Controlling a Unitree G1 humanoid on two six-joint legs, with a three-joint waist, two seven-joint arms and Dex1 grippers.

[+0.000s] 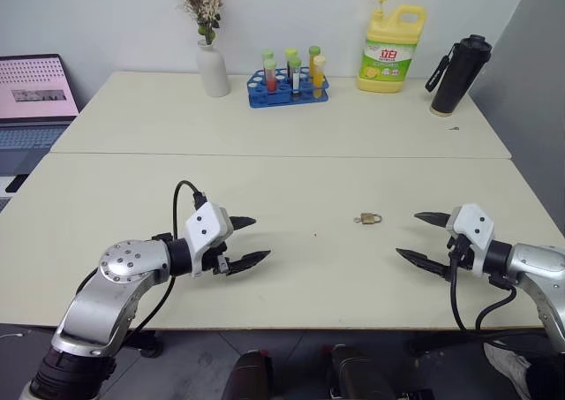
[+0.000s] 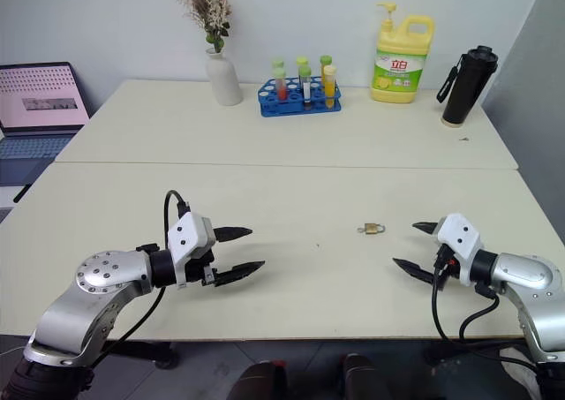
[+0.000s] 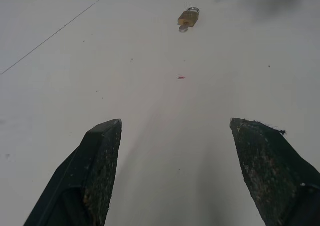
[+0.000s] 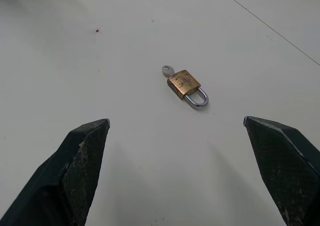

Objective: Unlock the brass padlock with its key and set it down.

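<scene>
On the tabletop [image 1: 265, 188] between both open, empty grippers, the brass padlock [image 4: 184, 83] lies flat, key [image 4: 167, 70] seemingly inserted — right gripper [image 1: 415, 235], nearer, should pinch its body squarely.

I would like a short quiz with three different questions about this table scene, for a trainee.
1. True or false: the brass padlock is held by a gripper.
2. Which gripper is nearer the padlock: A left gripper, B right gripper?
3. Fill in: the key sits at the padlock's ____ end, opposite the shackle.

Key: 1 false, it lies on the table; 2 B; 3 bottom.
</scene>
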